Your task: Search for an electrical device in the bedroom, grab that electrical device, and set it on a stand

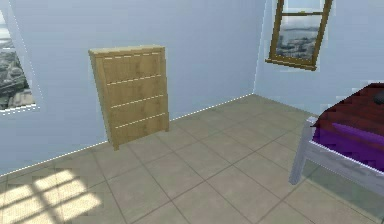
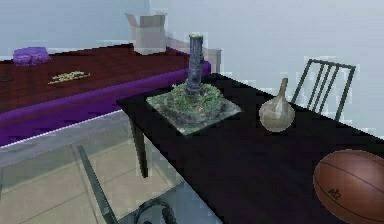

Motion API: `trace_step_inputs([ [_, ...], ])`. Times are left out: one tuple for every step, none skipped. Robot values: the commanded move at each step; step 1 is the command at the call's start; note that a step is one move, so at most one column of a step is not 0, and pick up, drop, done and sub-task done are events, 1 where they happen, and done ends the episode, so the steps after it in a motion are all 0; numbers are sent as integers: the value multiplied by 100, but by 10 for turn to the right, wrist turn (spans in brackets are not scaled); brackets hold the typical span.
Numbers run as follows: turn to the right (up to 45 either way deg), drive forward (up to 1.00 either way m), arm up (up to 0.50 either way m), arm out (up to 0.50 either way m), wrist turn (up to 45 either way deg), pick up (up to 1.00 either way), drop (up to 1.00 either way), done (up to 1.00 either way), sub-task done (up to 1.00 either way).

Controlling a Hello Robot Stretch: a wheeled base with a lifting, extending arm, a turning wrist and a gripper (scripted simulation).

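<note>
Pale blue walls [image 1: 210, 50] are enclosing a room with a beige tiled floor [image 1: 200, 170], which is lying bare across the near part of the forward view. A bed with a dark red cover, purple sides and a grey frame [image 1: 355, 125] is sitting at the forward view's right edge. In the arm side view the bed [image 2: 100, 75] is stretching across the left, just behind a black rectangular table [image 2: 250, 160] that is taking up the near right. A light wooden dresser with four drawers [image 1: 130, 95] is standing against the far wall, left of the middle. A wooden-framed window [image 1: 300, 35] is hanging on the right wall, and a white-framed window [image 1: 12, 70] is showing at the left edge. A grey metal chair back [image 2: 325, 85] is rising behind the table's far right side. An orange-brown basketball [image 2: 355, 185] is resting on the table's near right corner. A white open cardboard box [image 2: 148, 32] is sitting at the far side of the bed. A green ornament on a square base with a tall dark column [image 2: 195, 95] is standing upright on the table's left end, with a tan gourd-shaped vase [image 2: 277, 112] near it to the right. A purple lump [image 2: 30, 55] and a small flat yellowish thing [image 2: 68, 77] are lying on the bed cover, apart from each other. Which of these is the electrical device cannot be told, nor how the gripper's fingers are standing.
</note>
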Motion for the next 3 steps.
trace_step_inputs([
  [0, 0, 0, 18, 0, 0, 0, 0, 0],
  [0, 0, 0, 0, 450, 0, 0, 0, 0],
  [0, 0, 0, 0, 450, 0, 0, 0, 0],
])
